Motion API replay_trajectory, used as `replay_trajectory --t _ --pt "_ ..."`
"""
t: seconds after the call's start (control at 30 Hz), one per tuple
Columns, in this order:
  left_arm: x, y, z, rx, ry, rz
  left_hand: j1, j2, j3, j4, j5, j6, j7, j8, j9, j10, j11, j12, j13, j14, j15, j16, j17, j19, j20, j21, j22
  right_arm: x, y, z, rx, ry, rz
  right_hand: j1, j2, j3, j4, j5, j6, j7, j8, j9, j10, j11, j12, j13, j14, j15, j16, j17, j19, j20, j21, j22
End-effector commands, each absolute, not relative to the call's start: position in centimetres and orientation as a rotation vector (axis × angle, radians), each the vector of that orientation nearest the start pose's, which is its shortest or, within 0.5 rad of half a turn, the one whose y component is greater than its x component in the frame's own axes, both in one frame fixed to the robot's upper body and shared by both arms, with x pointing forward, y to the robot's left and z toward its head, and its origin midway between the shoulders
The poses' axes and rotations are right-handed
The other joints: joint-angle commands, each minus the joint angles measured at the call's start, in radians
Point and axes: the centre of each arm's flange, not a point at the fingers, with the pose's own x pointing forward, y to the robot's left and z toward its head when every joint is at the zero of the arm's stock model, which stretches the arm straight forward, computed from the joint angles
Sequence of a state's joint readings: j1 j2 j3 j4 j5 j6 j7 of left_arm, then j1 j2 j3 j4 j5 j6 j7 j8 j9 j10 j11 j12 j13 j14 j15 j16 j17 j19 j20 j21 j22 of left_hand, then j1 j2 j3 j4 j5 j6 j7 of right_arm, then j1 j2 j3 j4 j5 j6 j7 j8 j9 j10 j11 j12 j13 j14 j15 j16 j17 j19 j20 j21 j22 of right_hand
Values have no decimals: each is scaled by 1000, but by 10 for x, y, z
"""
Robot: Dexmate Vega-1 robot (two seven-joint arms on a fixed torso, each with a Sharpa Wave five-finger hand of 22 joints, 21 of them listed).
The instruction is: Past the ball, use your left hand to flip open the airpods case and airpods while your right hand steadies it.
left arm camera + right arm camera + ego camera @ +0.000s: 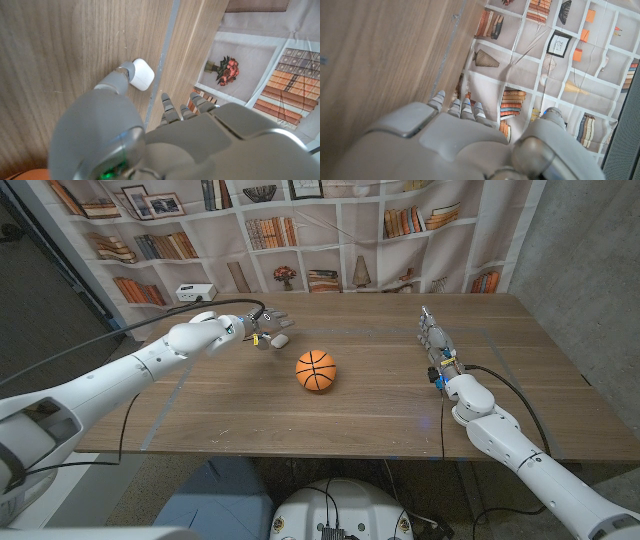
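Because the right hand (433, 340) waits far off at the table's (380, 415) other side, its fingers straight and close together with nothing in them, nothing steadies the little white airpods case (281, 339). The case lies past the ball (316, 370). The left hand (248, 328) has spread fingers, one tip near the case (141, 74). A push could slide it away.

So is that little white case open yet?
Shut. The case shows as one smooth white block with no lid raised, while a fingertip of the left hand is near its side.
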State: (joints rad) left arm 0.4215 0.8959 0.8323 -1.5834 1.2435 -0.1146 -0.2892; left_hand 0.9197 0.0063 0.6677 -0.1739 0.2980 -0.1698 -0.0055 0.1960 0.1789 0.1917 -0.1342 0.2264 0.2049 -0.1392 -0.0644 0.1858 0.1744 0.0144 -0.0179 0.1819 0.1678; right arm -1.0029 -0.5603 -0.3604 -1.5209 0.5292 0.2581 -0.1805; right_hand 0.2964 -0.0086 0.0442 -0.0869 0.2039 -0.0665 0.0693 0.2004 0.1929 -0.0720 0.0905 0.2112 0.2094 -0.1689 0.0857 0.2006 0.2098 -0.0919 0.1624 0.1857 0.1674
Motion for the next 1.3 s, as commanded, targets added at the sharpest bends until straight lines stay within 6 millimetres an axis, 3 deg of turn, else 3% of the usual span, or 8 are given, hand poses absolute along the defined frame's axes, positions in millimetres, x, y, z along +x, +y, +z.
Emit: replay_trajectory --t 0.03,0.47,1.3 --pt "648 246 64 2438 -491 4 12 -5 12 1 1 -63 -3 5 4 9 -2 6 2 4 2 1 1 7 2 10 2 617 -276 -56 -31 -591 104 4 12 1 -8 4 2 -2 6 4 -1 -4 5 -1 -85 -6 9 -1 3 3 5 4" --pt "659 241 59 2429 -496 -19 15 -7 16 1 -3 -88 8 -6 4 14 -7 7 2 7 1 1 2 9 1 10 2 622 -279 -57 -21 -584 92 8 15 2 -11 4 0 2 4 4 -4 0 2 -2 -88 -7 8 -2 0 3 3 4" --pt "667 237 58 2433 -494 -35 18 -11 23 3 -7 -59 12 4 4 54 -24 23 4 20 1 2 2 12 3 9 2 627 -284 -59 -8 -571 78 10 19 0 -14 2 3 1 3 4 -4 3 0 -3 -87 -8 9 -2 -1 3 3 4"
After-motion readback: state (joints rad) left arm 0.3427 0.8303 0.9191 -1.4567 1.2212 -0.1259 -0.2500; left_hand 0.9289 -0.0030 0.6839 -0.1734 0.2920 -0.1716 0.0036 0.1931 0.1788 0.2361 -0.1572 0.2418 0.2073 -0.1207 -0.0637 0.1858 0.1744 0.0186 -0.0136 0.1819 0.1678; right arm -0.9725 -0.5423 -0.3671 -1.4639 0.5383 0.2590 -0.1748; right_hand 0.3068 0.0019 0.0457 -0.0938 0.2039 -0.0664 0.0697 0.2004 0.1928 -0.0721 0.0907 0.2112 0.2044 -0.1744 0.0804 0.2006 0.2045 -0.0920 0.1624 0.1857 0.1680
